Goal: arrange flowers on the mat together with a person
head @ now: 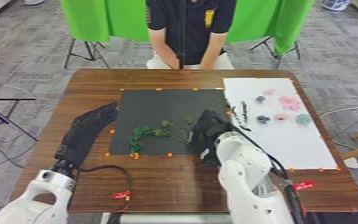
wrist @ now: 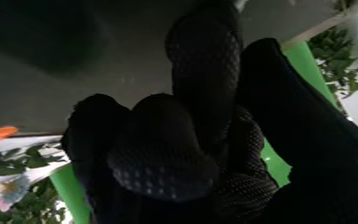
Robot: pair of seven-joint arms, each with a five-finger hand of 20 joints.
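Right hand: over the right part of the black mat; cannot tell whether it holds anything. Left hand: straight-fingered, at the mat's left edge. Green leafy sprigs: on the mat's near left part (a thin stem runs toward the right hand). Pink flowers: on the white mat.

This looks like a robotics lab: two white robot arms at a brown wooden table, green cloth hanging beyond its far edge, black stands, and loose cables over a grey floor.
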